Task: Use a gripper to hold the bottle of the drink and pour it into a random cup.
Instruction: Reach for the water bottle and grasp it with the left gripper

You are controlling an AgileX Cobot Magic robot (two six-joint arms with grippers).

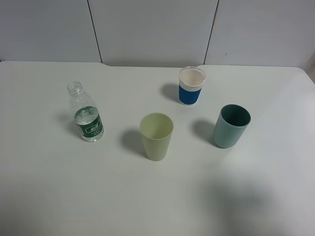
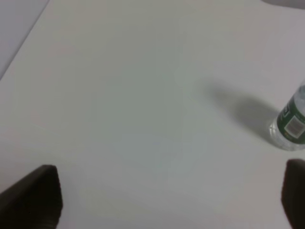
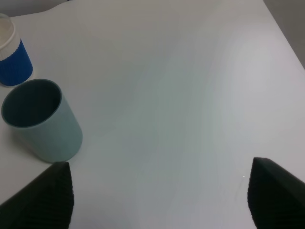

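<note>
fingers (image 3: 45,200): wide apart, empty | teal tumbler (image 3: 45,124): upright | blue-banded cup (image 3: 14,64): near tumbler

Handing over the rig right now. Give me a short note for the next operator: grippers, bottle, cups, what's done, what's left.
Left gripper: open, empty; the bottle is not between its jaws.
Right gripper: open, empty, near the teal cup.
The bottle: upright, uncapped, on the left of the table, apart from every cup.
Yellow-green cup: upright, mid-table; white cup with blue band farther back.
Done: nothing yet. To do: grasp the bottle, pour into a cup.
</note>
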